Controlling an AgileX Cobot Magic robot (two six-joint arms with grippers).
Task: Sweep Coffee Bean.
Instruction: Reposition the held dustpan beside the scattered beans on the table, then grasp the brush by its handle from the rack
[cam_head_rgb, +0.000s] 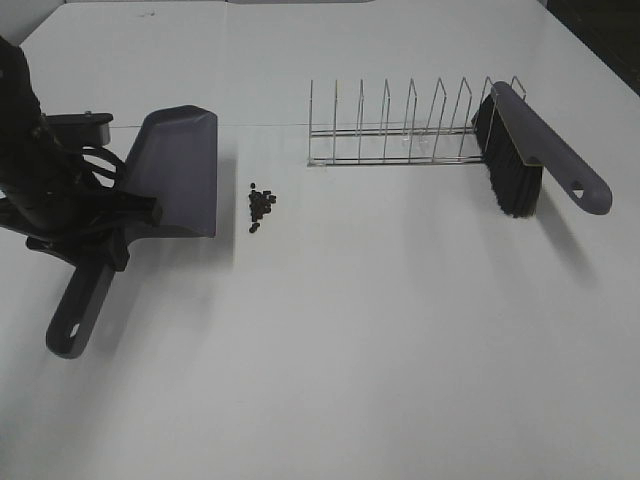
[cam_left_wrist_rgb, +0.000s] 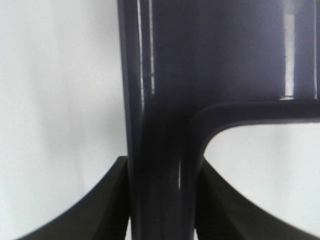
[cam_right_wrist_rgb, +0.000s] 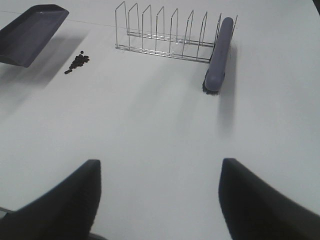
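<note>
The right tool (cam_right_wrist_rgb: 160, 200) stands open above the bench (cam_head_rgb: 350, 350), with nothing between its fingers. The left tool (cam_left_wrist_rgb: 162, 205) is clamped shut on the neck of the grey dustpan (cam_head_rgb: 180, 175), whose wide lip faces the coffee bean (cam_head_rgb: 262, 207) pile. The beans are tiny dark ovals in one small clump, elongated near-to-far, just beside that lip, with nothing between. Farther back, a brush (cam_head_rgb: 540, 140) is leaned against the right end of a wire rack (cam_head_rgb: 400, 130).
</note>
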